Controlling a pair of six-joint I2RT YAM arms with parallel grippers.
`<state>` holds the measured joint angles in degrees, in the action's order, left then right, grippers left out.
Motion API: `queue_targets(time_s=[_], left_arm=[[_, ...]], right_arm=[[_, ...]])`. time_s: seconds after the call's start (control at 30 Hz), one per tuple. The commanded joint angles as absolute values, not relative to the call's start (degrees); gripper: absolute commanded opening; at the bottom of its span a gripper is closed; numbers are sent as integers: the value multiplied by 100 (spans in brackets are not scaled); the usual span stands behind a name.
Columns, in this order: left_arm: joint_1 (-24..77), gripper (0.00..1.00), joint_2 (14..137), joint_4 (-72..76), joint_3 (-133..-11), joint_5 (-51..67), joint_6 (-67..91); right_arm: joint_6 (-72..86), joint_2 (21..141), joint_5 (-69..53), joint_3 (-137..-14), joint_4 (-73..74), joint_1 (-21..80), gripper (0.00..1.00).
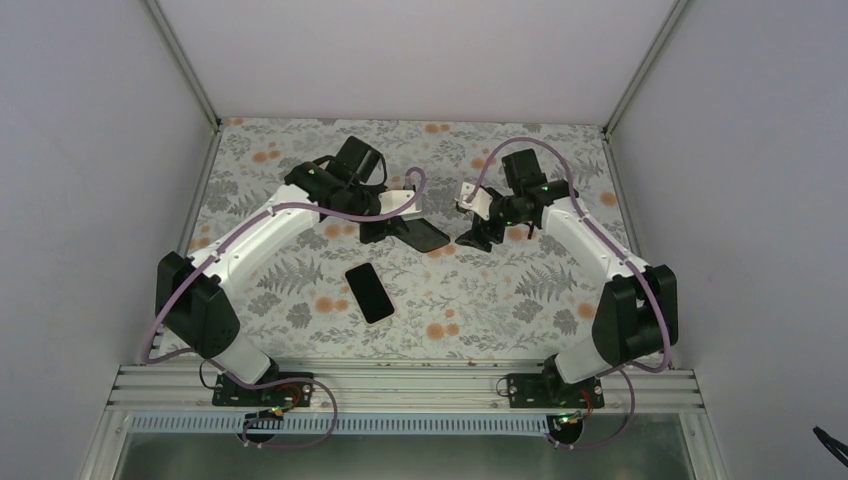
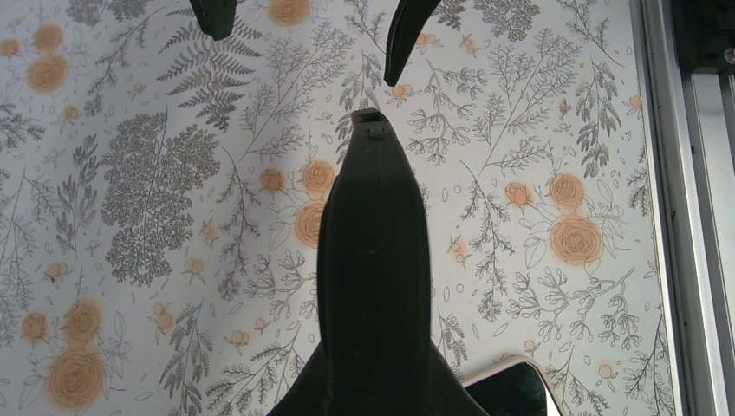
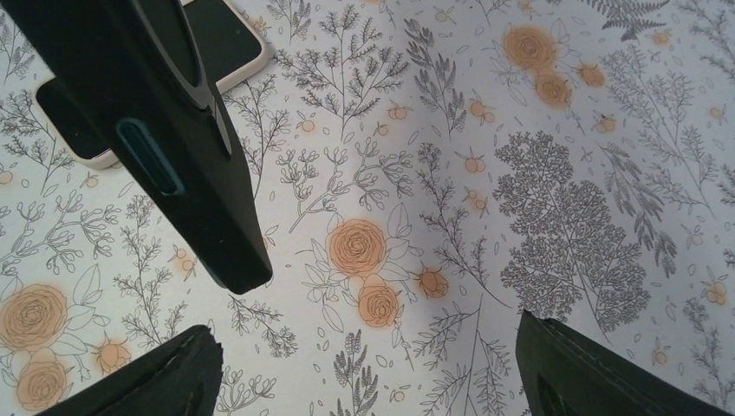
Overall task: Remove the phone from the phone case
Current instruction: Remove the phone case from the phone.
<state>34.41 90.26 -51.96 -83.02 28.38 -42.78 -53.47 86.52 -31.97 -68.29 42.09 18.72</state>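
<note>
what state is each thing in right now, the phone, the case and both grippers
black soft phone case: empty, gripped at one end, tilted
black phone with a pale rim: out of the case, lying flat on the floral table
left gripper: shut on the case
right gripper: open, holding nothing

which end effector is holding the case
The left end effector, shut on the black phone case; the right end effector is open and empty.
</note>
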Motion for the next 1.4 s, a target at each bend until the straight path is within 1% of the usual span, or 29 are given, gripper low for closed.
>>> queue_targets(time_s=[0.0,0.5,0.83,1.37], left_arm=[[3437,2,8961,-4994,-8503,2969,-4234],[3445,2,9066,-5022,-8639,2953,-4193],[3486,2,9038,-5071,-8600,3005,-4230],[3498,2,8968,-4993,-8434,2797,-4320]], right_arm=[[-5278,8761,-3447,-6735,4140,1903,87],[-5068,9019,-3503,-6811,3845,2019,87],[-4852,9057,-3309,-6839,3307,2017,86],[-5184,9199,-3085,-7162,3801,1898,86]])
